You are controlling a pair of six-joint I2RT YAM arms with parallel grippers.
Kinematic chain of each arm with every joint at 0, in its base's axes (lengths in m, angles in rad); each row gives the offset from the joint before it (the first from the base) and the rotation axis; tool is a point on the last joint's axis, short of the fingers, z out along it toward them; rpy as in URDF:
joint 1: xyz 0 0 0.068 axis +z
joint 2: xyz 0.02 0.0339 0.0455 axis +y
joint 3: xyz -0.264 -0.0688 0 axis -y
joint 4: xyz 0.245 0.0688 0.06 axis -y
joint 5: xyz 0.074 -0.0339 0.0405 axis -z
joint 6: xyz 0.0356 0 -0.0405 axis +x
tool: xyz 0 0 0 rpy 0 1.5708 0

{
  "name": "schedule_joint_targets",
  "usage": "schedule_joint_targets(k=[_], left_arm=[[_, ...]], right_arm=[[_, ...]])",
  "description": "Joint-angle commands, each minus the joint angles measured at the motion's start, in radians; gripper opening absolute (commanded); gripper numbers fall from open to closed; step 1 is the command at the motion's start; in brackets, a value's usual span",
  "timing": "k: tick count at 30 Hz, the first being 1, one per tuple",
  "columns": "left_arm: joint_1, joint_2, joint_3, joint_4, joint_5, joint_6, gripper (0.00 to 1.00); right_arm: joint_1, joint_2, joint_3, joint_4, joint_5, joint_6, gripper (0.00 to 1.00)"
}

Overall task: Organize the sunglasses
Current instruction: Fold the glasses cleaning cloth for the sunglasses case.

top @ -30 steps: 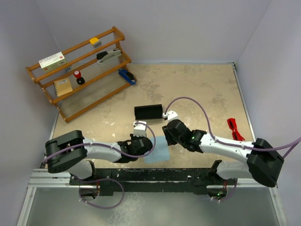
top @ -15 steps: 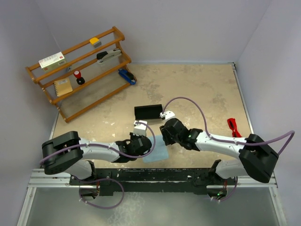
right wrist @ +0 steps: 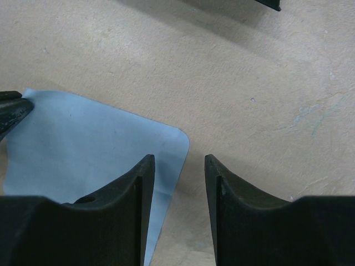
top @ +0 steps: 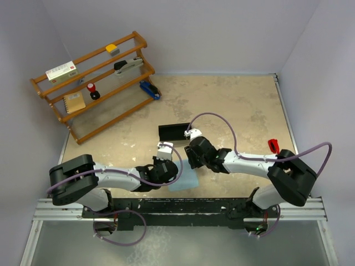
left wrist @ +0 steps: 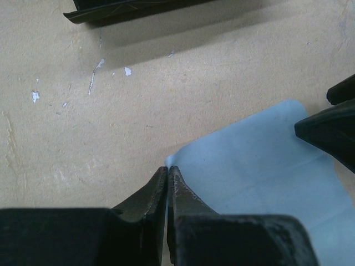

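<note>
— Well, where are the sunglasses [top: 272,146]?
— Far right edge of the surface [top: 233,105], untouched, well apart from the black case [top: 175,131]. Nothing organized yet.
— And your fingers?
— My left fingers [left wrist: 150,194] are pressed together at a corner of the blue cloth [left wrist: 249,160]. My right fingers [right wrist: 138,183] hang half open, empty, over it. No readable writing anywhere.

case [top: 175,131]: black, long, lying on the table, just beyond the cloth, apart from it.
cloth [top: 187,180]: pale blue, flat.
rack [top: 94,88]: wooden, far left; holds a box [top: 61,71], stapler [top: 127,65], notebook [top: 74,102].
table [top: 233,105]: beige, scuffed.
</note>
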Motion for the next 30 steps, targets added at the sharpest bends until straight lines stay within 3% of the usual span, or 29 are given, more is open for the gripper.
schedule_joint_targets(k=[1, 8, 22, 30], left_arm=[[0.003, -0.020, -0.011, 0.042, 0.000, 0.005, 0.00], [0.003, -0.023, -0.022, 0.056, 0.007, -0.004, 0.00], [0.003, -0.020, -0.033, 0.064, 0.008, -0.011, 0.00], [0.003, -0.021, -0.033, 0.065, 0.005, -0.013, 0.00]], right_arm=[[-0.005, 0.026, 0.048, 0.044, -0.009, -0.020, 0.43], [-0.006, 0.058, 0.055, 0.031, -0.004, -0.020, 0.37], [-0.006, 0.098, 0.064, 0.051, -0.016, -0.015, 0.35], [-0.006, 0.094, 0.060, 0.061, -0.034, -0.019, 0.23]])
